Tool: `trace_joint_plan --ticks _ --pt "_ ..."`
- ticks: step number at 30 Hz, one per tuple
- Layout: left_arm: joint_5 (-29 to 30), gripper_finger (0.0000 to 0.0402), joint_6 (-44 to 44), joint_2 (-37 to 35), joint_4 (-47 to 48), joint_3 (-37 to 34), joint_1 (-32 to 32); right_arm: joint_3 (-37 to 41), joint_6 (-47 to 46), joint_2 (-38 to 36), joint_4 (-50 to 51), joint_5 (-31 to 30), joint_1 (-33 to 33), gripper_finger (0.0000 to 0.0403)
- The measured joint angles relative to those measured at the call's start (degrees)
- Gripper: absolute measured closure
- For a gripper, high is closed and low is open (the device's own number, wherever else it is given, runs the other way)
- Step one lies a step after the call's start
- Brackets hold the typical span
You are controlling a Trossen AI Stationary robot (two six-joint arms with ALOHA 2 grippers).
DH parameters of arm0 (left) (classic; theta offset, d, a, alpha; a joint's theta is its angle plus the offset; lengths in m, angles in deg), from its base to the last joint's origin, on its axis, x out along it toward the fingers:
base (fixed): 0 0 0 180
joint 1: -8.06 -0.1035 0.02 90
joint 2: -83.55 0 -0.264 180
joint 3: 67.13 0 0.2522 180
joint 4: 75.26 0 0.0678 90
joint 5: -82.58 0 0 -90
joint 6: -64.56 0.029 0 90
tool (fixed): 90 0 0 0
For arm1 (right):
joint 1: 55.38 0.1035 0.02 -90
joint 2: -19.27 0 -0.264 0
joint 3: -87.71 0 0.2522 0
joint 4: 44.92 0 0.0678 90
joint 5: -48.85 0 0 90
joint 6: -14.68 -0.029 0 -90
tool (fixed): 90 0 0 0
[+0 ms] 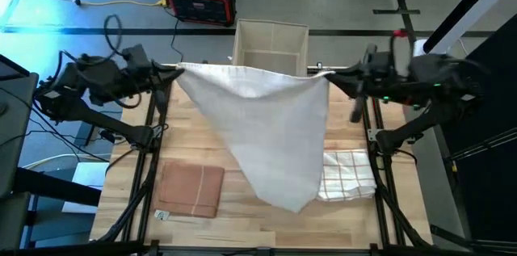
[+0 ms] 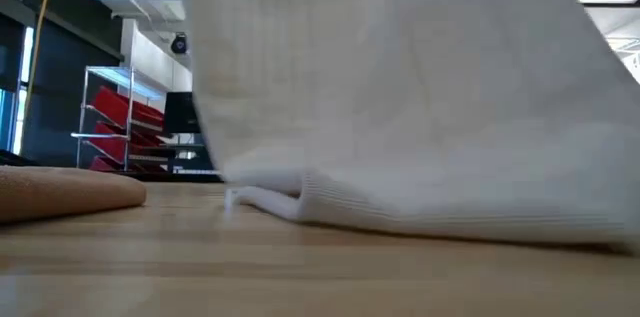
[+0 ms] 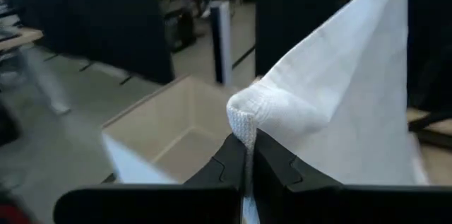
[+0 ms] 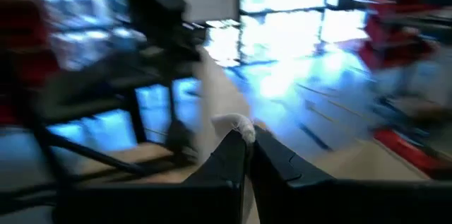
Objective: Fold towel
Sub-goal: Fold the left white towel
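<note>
Above the table, white towel (image 1: 266,127) stretched between both arms.
Left gripper (image 1: 176,70) and right gripper (image 1: 326,75) each pinch a far corner; its lower tip touches the wood.

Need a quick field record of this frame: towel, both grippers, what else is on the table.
towel: white cloth towel held up by two corners, lower tip on wooden table
left gripper: shut on towel corner
right gripper: shut on other corner
other items: folded brown cloth; folded checked white cloth; beige open bin behind
</note>
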Motion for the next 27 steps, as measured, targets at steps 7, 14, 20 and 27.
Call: trace_joint_plan --ticks 7,14,20,27 --pt "-17.73 0.0400 5.79 0.02 -17.29 2.21 1.71 -1.71 3.62 0.11 -12.74 14.49 7.71 0.0403" --pt "-34.79 0.0400 6.80 0.07 -34.16 2.47 2.92 -1.71 10.61 0.71 -24.38 20.88 15.33 0.0403" --pt "-42.74 0.0401 6.20 0.79 -46.29 2.41 4.31 -1.68 18.12 0.76 -31.52 21.94 20.96 0.0403" --pt "-47.82 0.0401 -0.61 4.20 -51.58 2.33 7.85 -1.61 21.99 1.91 -33.71 22.39 26.43 0.0403"
